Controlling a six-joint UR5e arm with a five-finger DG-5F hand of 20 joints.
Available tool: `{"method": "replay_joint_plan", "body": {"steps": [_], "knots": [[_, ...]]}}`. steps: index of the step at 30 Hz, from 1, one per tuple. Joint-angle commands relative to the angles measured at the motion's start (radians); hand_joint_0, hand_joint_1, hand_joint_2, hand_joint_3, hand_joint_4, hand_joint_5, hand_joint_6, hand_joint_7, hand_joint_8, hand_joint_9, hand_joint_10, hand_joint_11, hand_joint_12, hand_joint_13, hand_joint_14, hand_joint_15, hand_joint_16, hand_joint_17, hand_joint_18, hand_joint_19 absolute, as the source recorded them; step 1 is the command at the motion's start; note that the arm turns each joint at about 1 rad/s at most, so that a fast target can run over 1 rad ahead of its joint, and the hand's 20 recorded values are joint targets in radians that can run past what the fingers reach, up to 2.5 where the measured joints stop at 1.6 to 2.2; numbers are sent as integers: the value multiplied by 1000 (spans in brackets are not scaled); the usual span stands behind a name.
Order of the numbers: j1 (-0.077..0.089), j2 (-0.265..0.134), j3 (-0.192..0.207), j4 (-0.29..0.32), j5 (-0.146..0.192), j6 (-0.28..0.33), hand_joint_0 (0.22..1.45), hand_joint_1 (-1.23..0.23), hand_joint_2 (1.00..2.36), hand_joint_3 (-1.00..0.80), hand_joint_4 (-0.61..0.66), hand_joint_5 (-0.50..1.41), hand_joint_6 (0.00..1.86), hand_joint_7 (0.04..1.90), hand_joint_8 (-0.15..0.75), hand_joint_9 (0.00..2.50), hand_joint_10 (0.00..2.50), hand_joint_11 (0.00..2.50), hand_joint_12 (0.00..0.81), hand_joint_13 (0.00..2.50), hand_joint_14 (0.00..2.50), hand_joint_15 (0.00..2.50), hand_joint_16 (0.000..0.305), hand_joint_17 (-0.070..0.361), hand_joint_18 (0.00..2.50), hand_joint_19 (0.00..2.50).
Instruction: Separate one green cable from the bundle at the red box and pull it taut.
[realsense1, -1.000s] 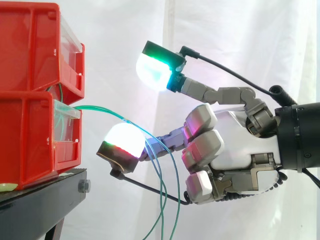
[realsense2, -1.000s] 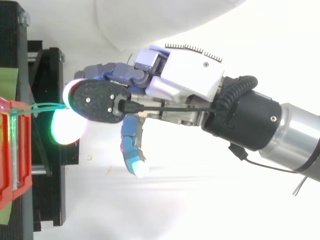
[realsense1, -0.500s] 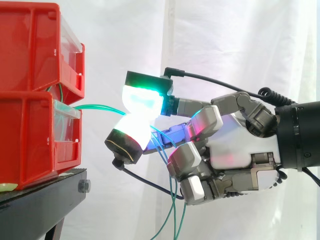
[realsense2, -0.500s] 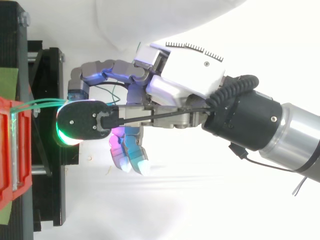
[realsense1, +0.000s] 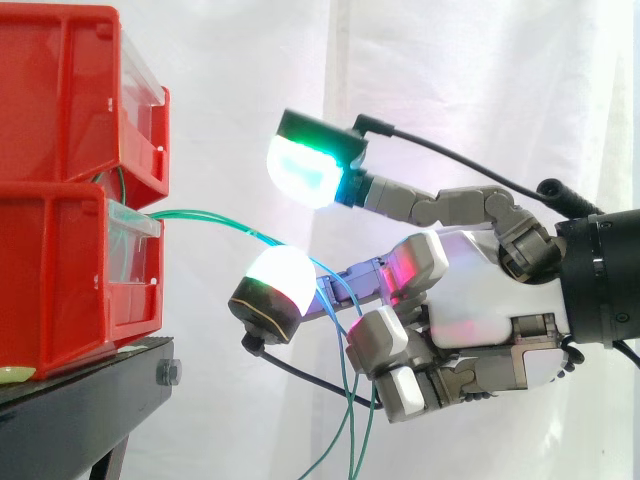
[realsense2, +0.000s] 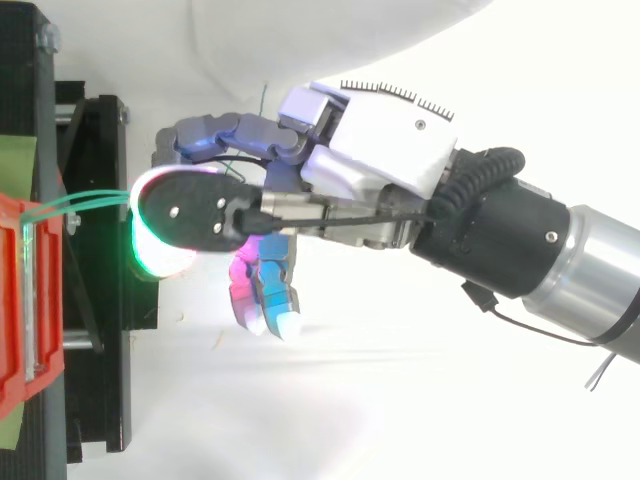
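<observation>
Two or three thin green cables (realsense1: 210, 216) leave the lower red bin (realsense1: 60, 280) and arc right, then hang down past my hand (realsense1: 480, 300). They cross the lower outstretched finger just behind its white pad (realsense1: 282, 275) and drop beside the curled fingers. The upper finger's green-white pad (realsense1: 303, 170) is raised well above the cables, with a wide gap between the two pads. In the top view the cables (realsense2: 95, 200) run from the bin's rim (realsense2: 20, 215) under the hand (realsense2: 385, 135).
A second red bin (realsense1: 70, 90) is stacked on the lower one, both on the black stand (realsense1: 80, 400). A white curtain hangs behind. The arm comes in from the right, level with the lower bin.
Half a second ago the two pads were pressed together on the cables. Now the upper finger has lifted away and the pinch has come apart; the hand has drawn slightly right.
</observation>
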Motion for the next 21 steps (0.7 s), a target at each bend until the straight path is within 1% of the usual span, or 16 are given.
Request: {"method": "replay_joint_plan", "body": {"steps": [1, 3, 6, 7, 8, 10, 12, 15, 21], "knots": [[2, 0, 1, 4, 51, -62, 344, -307, 1000, -500, 215, 127, 502, 1436, 303, 1861, 10, 228, 448, 1523, 18, 628, 104, 234, 1557, 419], [2, 0, 10, 1, 63, -91, 334, -272, 1000, -500, 213, 127, 502, 1431, 309, 1835, 8, 189, 455, 1512, 16, 613, 106, 239, 1557, 407], [2, 0, 19, -2, 66, -108, 331, -236, 1000, -500, 198, 127, 502, 1405, 306, 1813, 8, 146, 450, 1473, 18, 566, 108, 242, 1498, 393], [2, 0, 25, -5, 74, -115, 345, -193, 1000, -500, 185, 128, 503, 1397, 302, 1804, 6, 137, 444, 1453, 16, 555, 106, 238, 1435, 403], [2, -1, 28, -7, 77, -117, 353, -166, 1000, -500, 173, 129, 503, 1396, 297, 1801, 6, 128, 438, 1434, 15, 547, 103, 232, 1385, 414], [2, 0, 28, -11, 88, -115, 359, -159, 1000, -500, 167, 130, 502, 1400, 286, 1808, 5, 127, 437, 1424, 15, 534, 103, 231, 1366, 421], [2, -1, 28, -19, 111, -114, 367, -147, 1000, -500, 167, 130, 503, 1403, 288, 1804, 6, 123, 433, 1419, 15, 534, 101, 228, 1337, 432], [2, 0, 30, -39, 132, -103, 370, -144, 1000, -500, 176, 128, 503, 1411, 291, 1784, 8, 130, 435, 1409, 15, 537, 102, 229, 1329, 428], [4, 0, 28, -57, 137, -115, 373, -147, 1000, -500, 185, 123, 503, 1407, 296, 1774, 6, 142, 440, 1406, 15, 536, 101, 227, 1312, 442]]}}
